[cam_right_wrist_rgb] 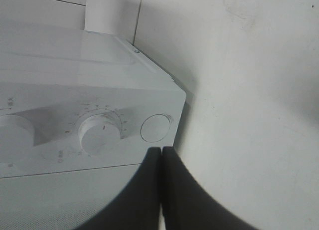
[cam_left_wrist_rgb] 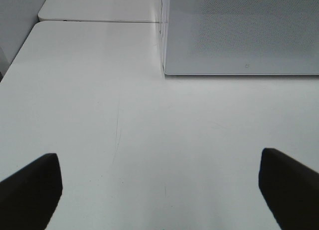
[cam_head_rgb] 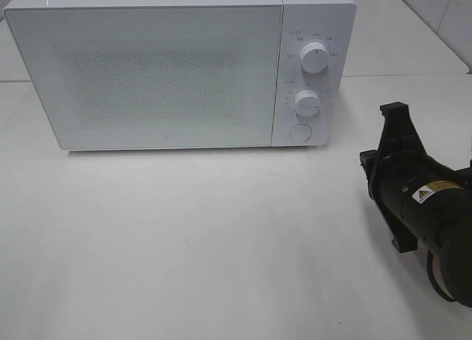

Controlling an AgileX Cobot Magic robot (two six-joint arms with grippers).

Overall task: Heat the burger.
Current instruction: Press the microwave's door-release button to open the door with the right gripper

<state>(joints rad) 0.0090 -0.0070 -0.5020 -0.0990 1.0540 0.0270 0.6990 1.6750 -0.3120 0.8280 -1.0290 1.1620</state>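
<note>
The burger shows in no view. The white microwave [cam_head_rgb: 147,67] stands at the back of the table with its frosted door closed. My right gripper [cam_head_rgb: 396,115] hovers to the right of the microwave's control panel, a short way from it. In the right wrist view, the right gripper [cam_right_wrist_rgb: 162,151] is shut on nothing, its tips close in front of the round button [cam_right_wrist_rgb: 156,127] and the lower knob [cam_right_wrist_rgb: 99,131]. My left gripper [cam_left_wrist_rgb: 159,190] is open and empty over bare table, in front of the microwave's [cam_left_wrist_rgb: 244,30] left corner.
The control panel has an upper knob [cam_head_rgb: 315,58], a lower knob [cam_head_rgb: 307,102] and a round button [cam_head_rgb: 299,132]. White table [cam_head_rgb: 184,244] stretches in front of the microwave. A tiled wall stands at the far right.
</note>
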